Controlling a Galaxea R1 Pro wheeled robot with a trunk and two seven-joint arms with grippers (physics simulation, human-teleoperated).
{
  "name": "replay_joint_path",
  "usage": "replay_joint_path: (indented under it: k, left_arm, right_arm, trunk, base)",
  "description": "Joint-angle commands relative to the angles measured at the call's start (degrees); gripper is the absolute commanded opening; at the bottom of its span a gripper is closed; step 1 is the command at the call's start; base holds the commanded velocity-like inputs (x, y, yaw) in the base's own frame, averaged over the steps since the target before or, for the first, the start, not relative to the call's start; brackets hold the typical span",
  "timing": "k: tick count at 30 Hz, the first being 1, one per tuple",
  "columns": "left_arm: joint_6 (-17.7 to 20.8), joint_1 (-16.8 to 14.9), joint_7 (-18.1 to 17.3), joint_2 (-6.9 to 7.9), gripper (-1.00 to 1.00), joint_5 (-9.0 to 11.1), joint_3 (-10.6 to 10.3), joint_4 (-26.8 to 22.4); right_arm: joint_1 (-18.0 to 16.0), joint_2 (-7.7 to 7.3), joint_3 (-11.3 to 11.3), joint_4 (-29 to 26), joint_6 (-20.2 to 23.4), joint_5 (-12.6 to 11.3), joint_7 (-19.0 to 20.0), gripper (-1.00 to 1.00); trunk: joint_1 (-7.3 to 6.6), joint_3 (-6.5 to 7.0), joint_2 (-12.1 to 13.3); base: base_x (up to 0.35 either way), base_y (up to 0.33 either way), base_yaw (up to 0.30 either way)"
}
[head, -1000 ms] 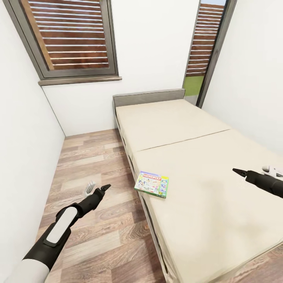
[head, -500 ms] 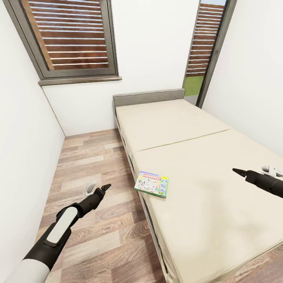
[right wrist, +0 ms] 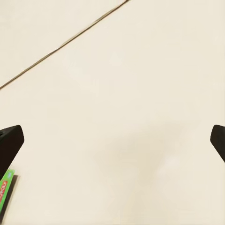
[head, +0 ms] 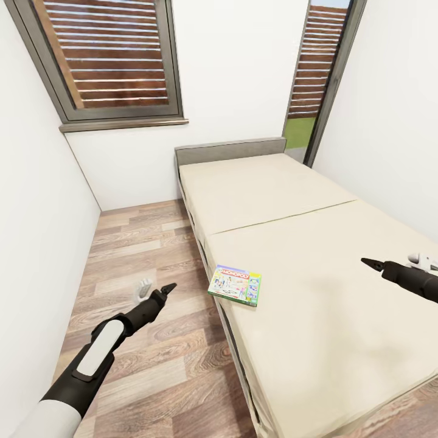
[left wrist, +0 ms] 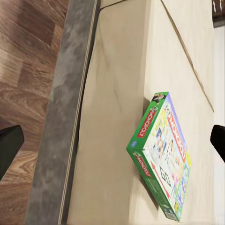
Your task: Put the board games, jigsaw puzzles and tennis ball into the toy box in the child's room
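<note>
- We are facing the bed (head: 316,286), and the one game (head: 235,284) we can see on it is lying flat near the bed's floor-side edge, cover up, the green-edged Monopoly box.
- Our left gripper (head: 159,293) is hovering over the floor (head: 140,255) just beside that edge, well short of the game; in the left wrist view its fingers (left wrist: 10,145) are standing wide apart, with the game (left wrist: 161,157) framed between them but nearer one tip.
- Our right gripper (head: 372,264) is hanging over the mattress, well apart from the game on its far side from the floor; its fingers (right wrist: 10,143) are also spread wide, and a green sliver of the game (right wrist: 5,190) is peeking in by one tip.
- Judging by this, we are still lining up the pick, and the left arm looks the handier one.
- To do it well, we are thinking of centring the box between the left fingers first, then coming in low along the mattress so one finger slides under the thin edge nearest the floor.
- A flat box on soft bedding is likely to tip or skate away, so we are favouring a slow close across the short side.
</note>
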Motion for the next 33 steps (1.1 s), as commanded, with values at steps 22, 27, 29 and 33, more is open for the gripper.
replay_joint_path:
  k: [22, 27, 29, 33]
  left_arm:
    - [-0.1, -3.8, -8.7, -2.17, 1.0, -3.2, -2.1, 8.2]
    - [-0.2, -9.3, -22.1, -2.75, 1.0, -3.9, -2.4, 20.0]
    - [-0.2, -9.9, -24.1, -2.78, 1.0, -3.9, -2.4, 21.5]
    - [-0.2, -11.2, -28.2, -2.72, 1.0, -4.3, -2.4, 24.4]
  right_arm:
    - [4.2, -0.14, -2.9, -12.2, 7.4, 0.0, 0.4, 1.0]
    - [4.6, -0.03, -3.5, -13.1, 7.4, 0.0, 0.4, 1.0]
    - [4.7, 0.0, -3.5, -13.1, 7.4, 0.0, 0.4, 1.0]
    - [4.8, 0.05, -3.6, -13.3, 7.4, 0.0, 0.4, 1.0]
  trunk:
    - [-0.01, -0.39, 0.0]
    - [-0.01, -0.79, 0.0]
    - [-0.01, -0.96, 0.0]
    - [-0.01, -1.32, 0.0]
  base:
    - [0.0, 0.0, 0.0]
    - [0.0, 0.0, 0.0]
    - [0.0, 0.0, 0.0]
    - [0.0, 0.0, 0.0]
